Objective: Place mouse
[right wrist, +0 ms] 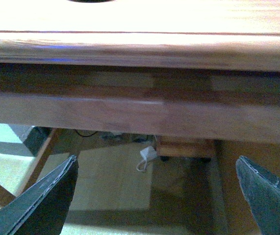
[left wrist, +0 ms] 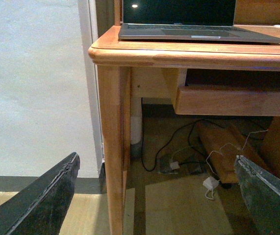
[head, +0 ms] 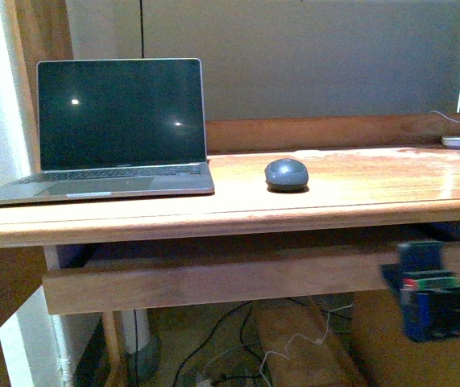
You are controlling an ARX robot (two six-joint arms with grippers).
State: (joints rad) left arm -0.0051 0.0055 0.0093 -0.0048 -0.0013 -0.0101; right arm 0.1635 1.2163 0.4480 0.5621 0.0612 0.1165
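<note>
I see the mouse (head: 286, 173) resting on the wooden desk (head: 358, 193), just right of the open laptop (head: 117, 129). My left gripper (left wrist: 154, 196) and right gripper (right wrist: 154, 196) hang below the desktop, fingers spread wide, holding nothing.

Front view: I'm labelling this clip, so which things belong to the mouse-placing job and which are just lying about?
Job:
mouse, on the desk
right gripper, fingers apart, below the desk edge

Lying about:
laptop, open, screen dark
cables on the floor
</note>
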